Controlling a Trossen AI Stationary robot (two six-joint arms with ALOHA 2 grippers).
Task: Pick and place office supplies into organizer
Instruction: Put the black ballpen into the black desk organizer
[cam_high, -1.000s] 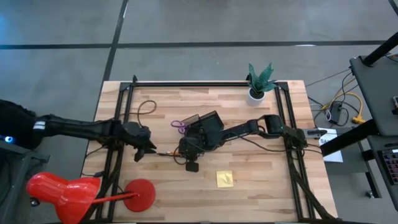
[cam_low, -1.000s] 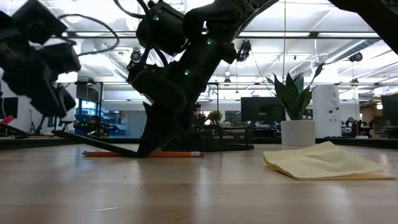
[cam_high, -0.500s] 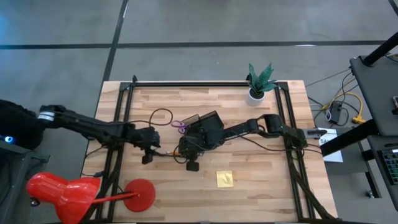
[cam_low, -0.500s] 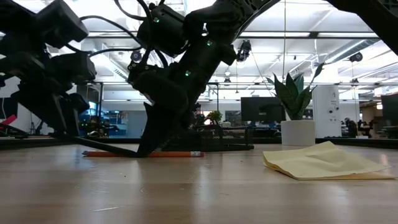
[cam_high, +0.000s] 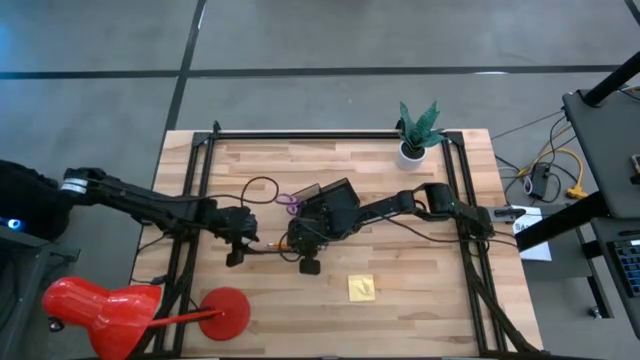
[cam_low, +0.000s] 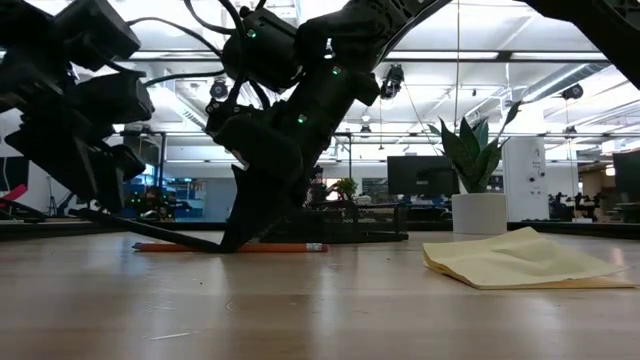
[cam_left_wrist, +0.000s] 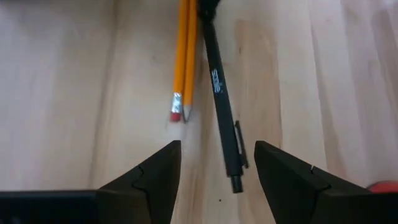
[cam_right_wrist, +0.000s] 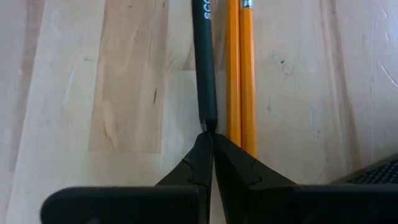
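A thin black pen (cam_left_wrist: 219, 93) lies beside an orange pencil (cam_left_wrist: 182, 59) on the wooden table, left of the black organizer (cam_high: 338, 195). My right gripper (cam_right_wrist: 208, 134) is shut on the pen's tip; it also shows in the high view (cam_high: 297, 248) and the low view (cam_low: 235, 235). My left gripper (cam_left_wrist: 217, 144) is open over the pen's clip end, a finger on either side and touching nothing; it also shows in the high view (cam_high: 238, 250). Purple-handled scissors (cam_high: 287, 200) lie by the organizer. A yellow sticky-note pad (cam_high: 361, 288) lies nearer the front. My right gripper pinches the pen's pointed tip (cam_right_wrist: 208, 115) between its two fingertips. The fingers come slanting down from the table's right and lie along the pen. In the low view the fingertips stand at the table top and the pen slants up toward its free end (cam_low: 95, 213).
A white pot with a green plant (cam_high: 415, 135) stands at the back right. A red lamp-like object (cam_high: 100, 310) with a round red base (cam_high: 226, 310) is at the front left. Black frame rails (cam_high: 195, 200) run along both sides of the table.
My left gripper has gone toward the table's right and down, from left of the pencil to the pen's free end, and has stayed open. My right gripper, the pen and the pencil have kept still.
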